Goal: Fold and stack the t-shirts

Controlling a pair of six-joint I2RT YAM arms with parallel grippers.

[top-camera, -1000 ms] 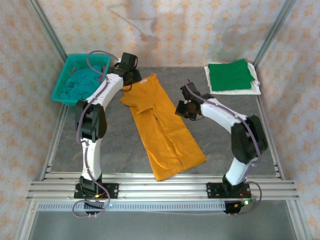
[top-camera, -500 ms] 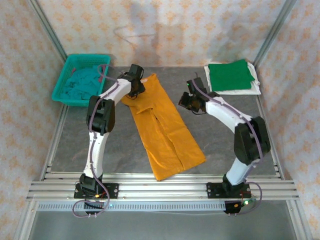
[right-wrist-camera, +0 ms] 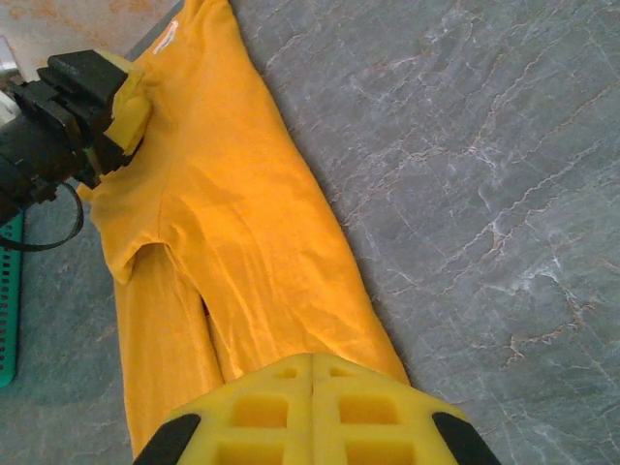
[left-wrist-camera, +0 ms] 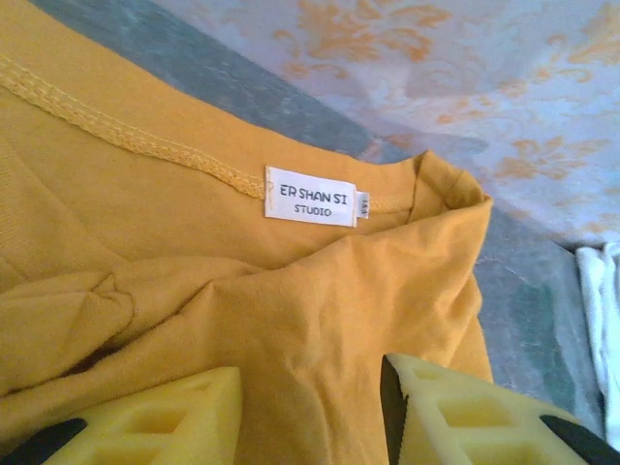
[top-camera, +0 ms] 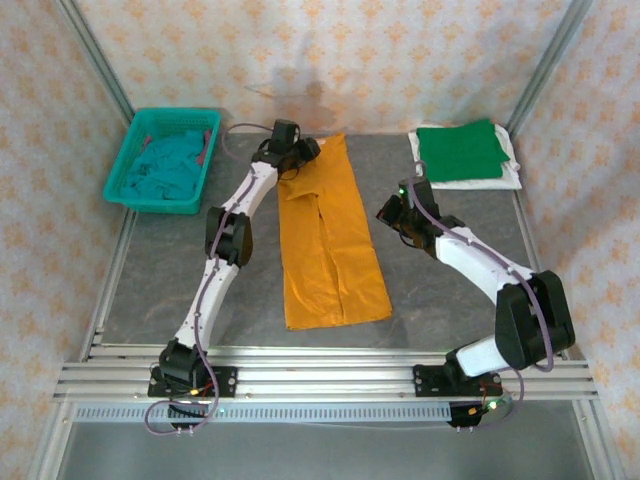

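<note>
Grey marbled table (top-camera: 450, 290): a mustard-orange cotton t-shirt (top-camera: 330, 250) lies mid-table as a long strip, sides folded in, hem nearest. The right end effector (right-wrist-camera: 312, 366), pads pressed together and empty, hangs near the strip's right edge. At the far collar end, the left end effector (left-wrist-camera: 310, 387) hangs part open over a bunched fold. Far right, a folded green t-shirt (top-camera: 460, 150) sits on a white t-shirt (top-camera: 512, 178). Far left, a teal t-shirt (top-camera: 160, 170) lies crumpled in a teal plastic mesh basket (top-camera: 170, 113). Judged: two stacked, orange needs crosswise folds, teal untouched.
</note>
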